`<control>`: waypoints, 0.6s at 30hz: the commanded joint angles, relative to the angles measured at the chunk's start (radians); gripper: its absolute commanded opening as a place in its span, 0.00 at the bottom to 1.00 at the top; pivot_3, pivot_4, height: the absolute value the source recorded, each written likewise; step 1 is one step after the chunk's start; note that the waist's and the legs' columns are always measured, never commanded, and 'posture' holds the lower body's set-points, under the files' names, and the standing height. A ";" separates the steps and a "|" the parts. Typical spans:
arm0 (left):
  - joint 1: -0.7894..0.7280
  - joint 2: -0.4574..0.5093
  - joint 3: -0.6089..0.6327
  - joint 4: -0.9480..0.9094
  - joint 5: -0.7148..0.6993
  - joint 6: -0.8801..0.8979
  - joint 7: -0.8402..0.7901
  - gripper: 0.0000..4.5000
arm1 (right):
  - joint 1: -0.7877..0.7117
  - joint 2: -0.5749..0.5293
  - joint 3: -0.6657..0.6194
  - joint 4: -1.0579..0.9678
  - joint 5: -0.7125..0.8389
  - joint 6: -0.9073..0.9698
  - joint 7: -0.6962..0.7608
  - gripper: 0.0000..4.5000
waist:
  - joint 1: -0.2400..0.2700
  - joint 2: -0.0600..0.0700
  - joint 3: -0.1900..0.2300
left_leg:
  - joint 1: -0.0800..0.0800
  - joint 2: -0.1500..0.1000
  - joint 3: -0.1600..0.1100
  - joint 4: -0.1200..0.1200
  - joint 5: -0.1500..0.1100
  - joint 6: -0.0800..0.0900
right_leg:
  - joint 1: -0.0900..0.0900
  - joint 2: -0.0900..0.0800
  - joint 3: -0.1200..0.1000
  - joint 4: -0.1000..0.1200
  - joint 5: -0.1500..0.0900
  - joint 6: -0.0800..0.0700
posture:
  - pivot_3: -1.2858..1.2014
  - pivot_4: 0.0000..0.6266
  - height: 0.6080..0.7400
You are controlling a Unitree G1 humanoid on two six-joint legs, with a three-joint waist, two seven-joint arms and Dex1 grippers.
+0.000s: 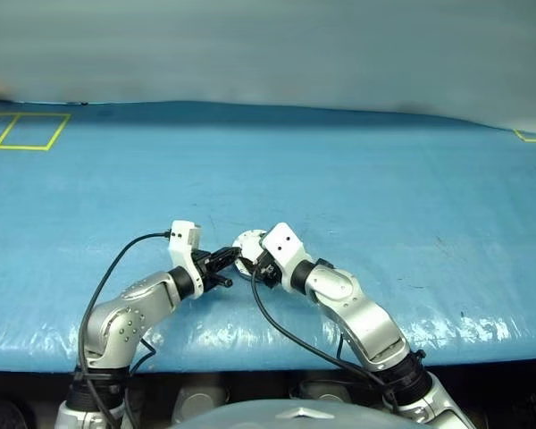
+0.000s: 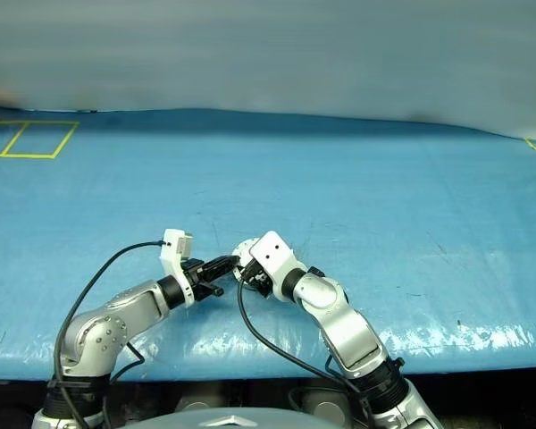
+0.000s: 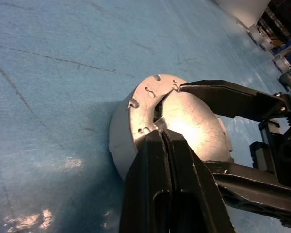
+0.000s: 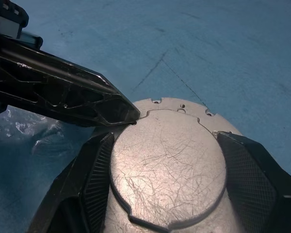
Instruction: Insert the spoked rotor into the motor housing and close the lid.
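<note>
Right gripper clamped on motor housing, one finger on each side of silver cylinder, wide stance, ribbed pads flat against its wall. Housing held just above blue table cover, near front edge, between both arms in head views. Showing toward wrist cameras: scratched raised silver face, stepped flange around it with small holes and notches. Coil windings not visible from these angles. Can't tell whether rotor sits inside; can't tell whether raised face is a separate lid or housing's own end.

Left gripper fingers pressed together, no gap between, nothing held. Tip touching housing at rim of raised face, right at a notch where flange meets plate; same contact seen in left wrist view, closed black tip resting on edge of bright disc. Left gripper pointing in from robot's left, angled slightly down; right gripper pointing in from right, angled slightly down, tips meeting over housing.

Head views: housing seen as small pale round part between two black gripper ends, mostly hidden by right wrist camera block.

Table cover wrinkled and glossy along front edge, yellow tape rectangle at far left, yellow tape corner at far right, both well apart from work area
</note>
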 commanded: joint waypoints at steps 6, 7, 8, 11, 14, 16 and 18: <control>-0.015 -0.009 -0.017 0.019 0.029 0.024 -0.016 0.00 | 0.034 -0.012 0.014 0.034 -0.018 0.047 -0.003 0.67 | 0.001 0.000 0.000 | 0.001 0.000 0.000 -0.001 0.000 0.000 | 0.001 -0.001 0.000 -0.001 0.000 0.000 | 0.52 0.24 1.00; -0.017 -0.005 -0.022 0.016 0.025 0.032 -0.025 0.00 | 0.034 -0.011 0.016 0.034 -0.018 0.047 -0.003 0.67 | 0.001 0.000 0.000 | 0.001 0.000 0.000 -0.001 0.000 0.000 | 0.001 -0.001 0.000 -0.001 0.000 0.000 | 0.52 0.24 1.00; -0.019 -0.001 -0.028 0.012 0.020 0.041 -0.037 0.00 | 0.034 -0.011 0.017 0.033 -0.018 0.048 -0.002 0.67 | 0.002 0.000 0.000 | 0.001 0.000 0.000 -0.001 0.000 0.000 | 0.001 -0.001 0.000 -0.001 0.000 0.000 | 0.52 0.24 1.00; -0.023 0.007 -0.038 0.006 0.018 0.059 -0.048 0.00 | 0.036 -0.007 0.012 0.028 0.001 0.054 0.012 0.67 | 0.001 0.000 0.000 | 0.001 0.000 0.000 -0.001 0.000 0.000 | 0.000 -0.001 0.000 -0.001 0.000 0.000 | 0.52 0.24 1.00; -0.027 0.013 -0.043 0.005 0.026 0.069 -0.051 0.00 | 0.049 0.001 -0.013 0.007 0.031 0.055 0.023 0.75 | 0.003 0.000 0.000 | 0.001 0.000 0.000 -0.002 0.000 0.000 | 0.001 -0.002 0.000 -0.002 0.000 -0.001 | 0.52 0.24 1.00; -0.027 0.017 -0.042 0.005 0.032 0.070 -0.051 0.00 | 0.069 0.002 -0.033 -0.024 0.044 0.062 0.020 0.89 | 0.006 0.000 0.000 | 0.001 -0.001 0.000 -0.003 0.000 0.001 | 0.001 -0.002 0.000 -0.003 0.000 -0.001 | 0.52 0.24 1.00; -0.025 0.023 -0.040 0.004 0.041 0.069 -0.051 0.00 | 0.091 -0.008 -0.052 -0.063 0.058 0.079 0.022 0.99 | 0.008 0.000 0.000 | 0.000 -0.001 0.000 -0.003 -0.001 0.001 | 0.001 -0.002 0.000 -0.004 0.000 -0.001 | 0.52 0.24 1.00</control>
